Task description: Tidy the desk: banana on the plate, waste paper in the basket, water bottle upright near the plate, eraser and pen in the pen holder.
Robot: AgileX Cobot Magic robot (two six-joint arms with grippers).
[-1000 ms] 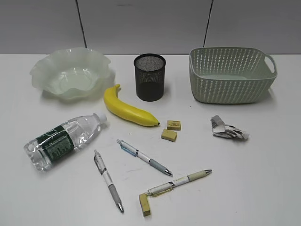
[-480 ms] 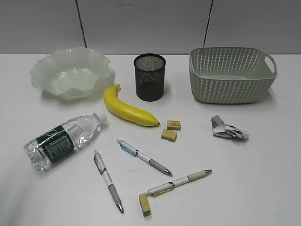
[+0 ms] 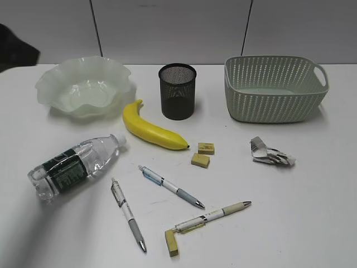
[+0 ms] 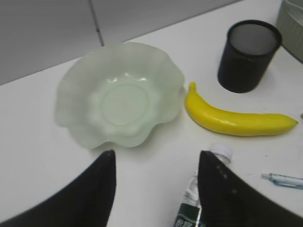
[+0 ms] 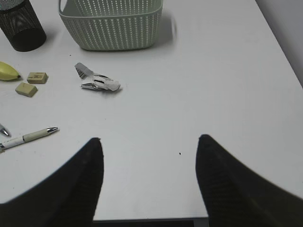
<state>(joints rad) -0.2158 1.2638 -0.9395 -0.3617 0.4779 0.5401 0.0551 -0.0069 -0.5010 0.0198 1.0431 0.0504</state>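
On the desk [image 3: 312,212] the water bottle [image 3: 75,166] lies — dark-green label unreadable — both pincers spread, grasping nothing.

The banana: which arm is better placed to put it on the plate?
Probably the left. Its open gripper hangs just before the banana and plate; the right gripper looks at the paper.

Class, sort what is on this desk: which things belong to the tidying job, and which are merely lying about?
Job: banana, plate, paper, basket, bottle, erasers, pens, holder.
Lying about: nothing visible; everything on the desk has a place.
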